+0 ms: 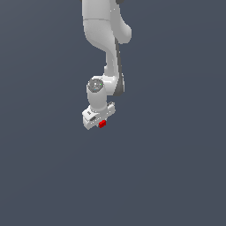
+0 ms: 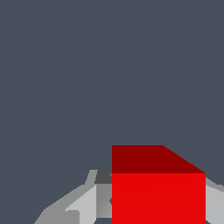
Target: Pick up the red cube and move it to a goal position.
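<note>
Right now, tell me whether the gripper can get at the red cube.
Probably yes: the red cube already sits at the gripper, with gray fingers flanking it in the wrist view and nothing else near. Whether it is firmly clamped is unclear.

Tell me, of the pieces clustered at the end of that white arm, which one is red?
Only the tiny bright red plain-faced cube is red. It sits at the white robot gripper, between its pale grey fingers; every other piece there is white or grey.

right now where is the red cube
In the exterior view the red cube sits near the centre, right at the gripper; the wrist view shows it between the gripper's fingers.
</note>
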Robot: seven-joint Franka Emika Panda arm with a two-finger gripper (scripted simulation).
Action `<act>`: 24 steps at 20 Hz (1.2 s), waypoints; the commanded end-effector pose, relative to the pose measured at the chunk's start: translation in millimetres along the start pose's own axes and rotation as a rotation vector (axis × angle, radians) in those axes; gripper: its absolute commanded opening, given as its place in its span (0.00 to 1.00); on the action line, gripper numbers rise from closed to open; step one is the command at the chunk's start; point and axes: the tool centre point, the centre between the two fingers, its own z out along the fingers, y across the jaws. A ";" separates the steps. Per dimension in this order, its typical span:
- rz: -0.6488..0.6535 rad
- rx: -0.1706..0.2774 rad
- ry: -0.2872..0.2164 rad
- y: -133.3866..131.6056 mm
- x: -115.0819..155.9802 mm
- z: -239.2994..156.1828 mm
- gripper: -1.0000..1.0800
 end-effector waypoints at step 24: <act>0.000 0.000 -0.001 51.4 60.1 -4.9 0.00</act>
